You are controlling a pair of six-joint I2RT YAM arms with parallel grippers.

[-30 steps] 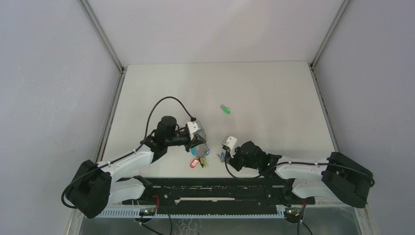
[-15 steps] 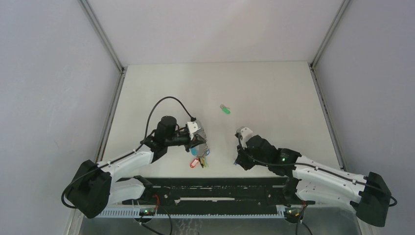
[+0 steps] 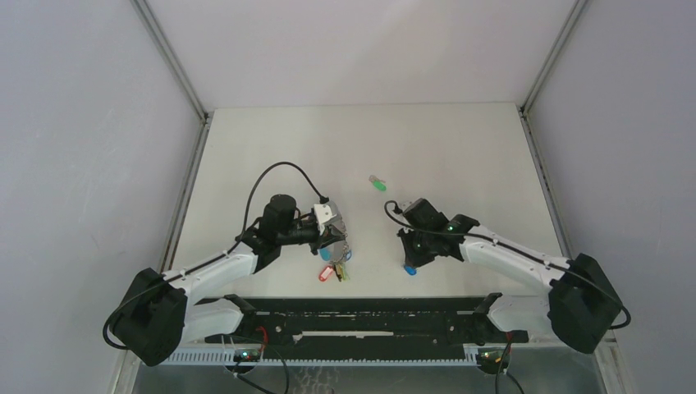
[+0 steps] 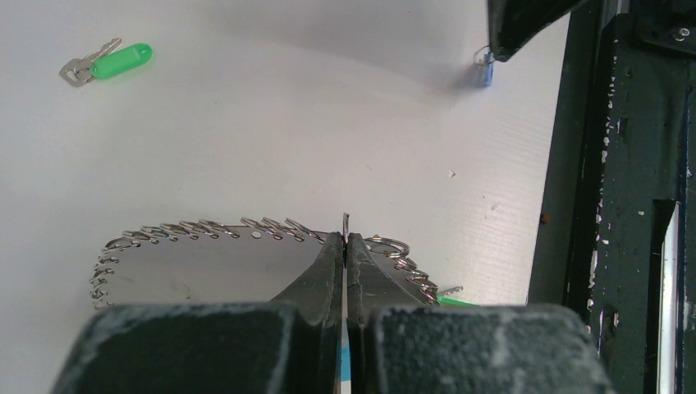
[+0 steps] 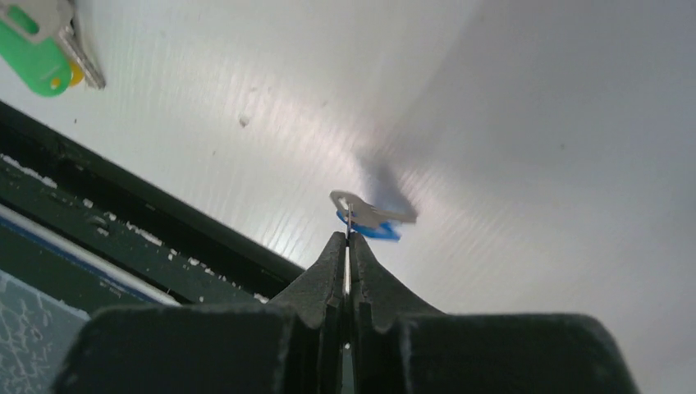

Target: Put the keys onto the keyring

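My left gripper [image 3: 334, 236] [image 4: 345, 240] is shut on a small ring at the edge of the flat grey keyring [image 4: 205, 230], which carries a row of small split rings. Red, green and yellow tags [image 3: 331, 273] hang from the keyring [image 3: 336, 254] onto the table. My right gripper [image 3: 410, 259] [image 5: 346, 238] is shut on the small ring of the blue key [image 5: 369, 220], held just above the table near the front rail. In the top view the blue key [image 3: 409, 268] hangs right of the keyring, apart from it. A green key [image 3: 377, 184] [image 4: 107, 64] lies alone farther back.
The black front rail [image 3: 361, 312] [image 4: 624, 205] [image 5: 123, 189] runs close along the near side of both grippers. The left arm's black cable [image 3: 275, 168] loops over the table. Grey walls and metal posts enclose the white table [image 3: 460, 148].
The right arm has swung its wrist away from the base and to the right, carrying the blue key a little right along the front rail. The left arm and keyring stay still.
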